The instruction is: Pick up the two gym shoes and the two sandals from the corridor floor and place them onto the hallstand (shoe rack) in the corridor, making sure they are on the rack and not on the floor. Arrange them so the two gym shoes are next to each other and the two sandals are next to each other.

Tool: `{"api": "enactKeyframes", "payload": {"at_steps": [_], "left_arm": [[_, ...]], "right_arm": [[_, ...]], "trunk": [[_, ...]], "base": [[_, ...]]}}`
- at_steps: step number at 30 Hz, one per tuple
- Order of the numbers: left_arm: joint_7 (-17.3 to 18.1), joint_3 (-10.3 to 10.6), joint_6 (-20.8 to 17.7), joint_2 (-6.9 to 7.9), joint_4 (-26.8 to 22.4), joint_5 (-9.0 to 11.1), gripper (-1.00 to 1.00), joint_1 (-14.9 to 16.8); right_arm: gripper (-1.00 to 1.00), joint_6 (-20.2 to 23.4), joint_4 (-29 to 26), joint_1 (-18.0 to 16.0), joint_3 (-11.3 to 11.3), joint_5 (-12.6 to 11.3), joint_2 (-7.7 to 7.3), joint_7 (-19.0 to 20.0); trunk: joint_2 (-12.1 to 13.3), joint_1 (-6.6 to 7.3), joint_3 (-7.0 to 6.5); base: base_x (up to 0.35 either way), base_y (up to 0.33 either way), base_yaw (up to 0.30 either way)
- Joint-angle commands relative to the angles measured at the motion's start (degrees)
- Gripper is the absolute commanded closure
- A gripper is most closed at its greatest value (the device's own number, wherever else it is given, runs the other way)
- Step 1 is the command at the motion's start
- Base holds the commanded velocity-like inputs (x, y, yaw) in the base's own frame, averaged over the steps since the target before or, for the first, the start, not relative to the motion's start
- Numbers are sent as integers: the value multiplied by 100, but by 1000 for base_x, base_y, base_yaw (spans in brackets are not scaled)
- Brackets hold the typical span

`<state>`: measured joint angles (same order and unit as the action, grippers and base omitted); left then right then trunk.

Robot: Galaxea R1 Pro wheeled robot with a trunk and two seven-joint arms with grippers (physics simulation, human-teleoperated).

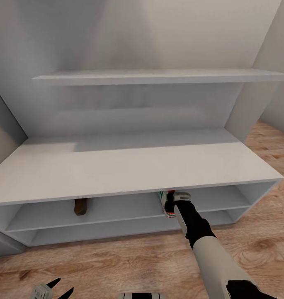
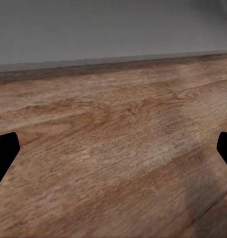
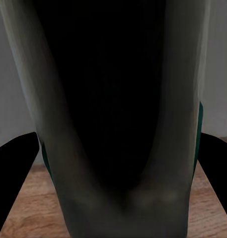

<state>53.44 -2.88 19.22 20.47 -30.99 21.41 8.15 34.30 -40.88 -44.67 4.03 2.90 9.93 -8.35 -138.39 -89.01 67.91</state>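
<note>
The pale grey hallstand (image 1: 129,166) stands in front of me on the wood-plank corridor floor (image 1: 117,257). One gym shoe (image 1: 163,204) sits at the front edge of the upper low shelf, just under the bench top, heel towards me. My right gripper (image 1: 175,200) is at its heel. In the right wrist view the shoe's dark opening (image 3: 113,124) lies between the fingers (image 3: 14,183), which press its sides. One brown sandal (image 1: 80,206) rests on the same shelf further left. My left gripper (image 1: 54,287) hangs open low over the floor (image 2: 113,148).
A long upper shelf (image 1: 158,76) crosses the hallstand above the bare bench top. The lower low shelf (image 1: 117,234) holds nothing that I can see. Plank floor stretches to the right of the unit (image 1: 274,149). A grey baseboard (image 2: 113,29) borders the floor.
</note>
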Motion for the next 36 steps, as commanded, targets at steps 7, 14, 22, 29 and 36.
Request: {"api": "enactKeyframes", "payload": {"at_steps": [7, 14, 22, 29, 36], "left_arm": [[26, -2, 13, 2, 5, 24, -100, 3], [26, -2, 13, 2, 5, 21, -100, 3], [26, -2, 12, 3, 5, 27, -100, 3], [26, -2, 16, 9, 5, 30, -100, 3], [26, -16, 19, 8, 5, 30, -100, 3]], "right_arm": [[100, 49, 36, 2, 28, 184, 6, 0], [100, 48, 34, 2, 28, 185, 6, 0], [100, 44, 32, 2, 28, 185, 6, 0], [-100, 42, 26, 2, 28, 183, 6, 0], [-100, 42, 26, 2, 28, 181, 6, 0]], "trunk": [[-1, -1, 6], [-1, -1, 6], [-1, -1, 6], [-1, -1, 6], [-1, -1, 6]], "base": [[118, 0, 0], [89, 0, 0], [6, 0, 0], [0, 0, 0], [-4, 0, 0]]}}
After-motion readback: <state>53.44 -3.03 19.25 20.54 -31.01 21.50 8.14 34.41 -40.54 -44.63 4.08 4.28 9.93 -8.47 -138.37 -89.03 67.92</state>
